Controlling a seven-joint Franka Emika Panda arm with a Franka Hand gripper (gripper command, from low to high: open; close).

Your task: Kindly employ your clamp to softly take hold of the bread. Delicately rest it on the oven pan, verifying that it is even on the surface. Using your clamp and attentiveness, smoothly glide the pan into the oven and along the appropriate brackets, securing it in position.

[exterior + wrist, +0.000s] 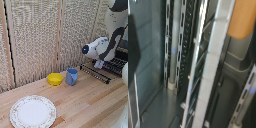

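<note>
In the exterior view my clamp (99,63) hangs from the white arm, down at the oven pan (95,72), a dark tray of thin wire bars jutting out toward the blue cup. The dark oven (123,48) is at the exterior view's right edge, mostly hidden by the arm. The bread does not show there. In the wrist view the pan's wire bars (187,45) and silvery oven edges (213,65) fill the picture, very close and blurred. The orange-brown bread (243,20) lies at the corner. The dark shape at the edge may be a finger; I cannot tell how the jaws stand.
A blue cup (72,76) and a yellow bowl (55,79) stand on the wooden table (85,102) just off the pan's outer end. A patterned white plate (33,111) lies near the front. A woven screen (40,35) closes the back.
</note>
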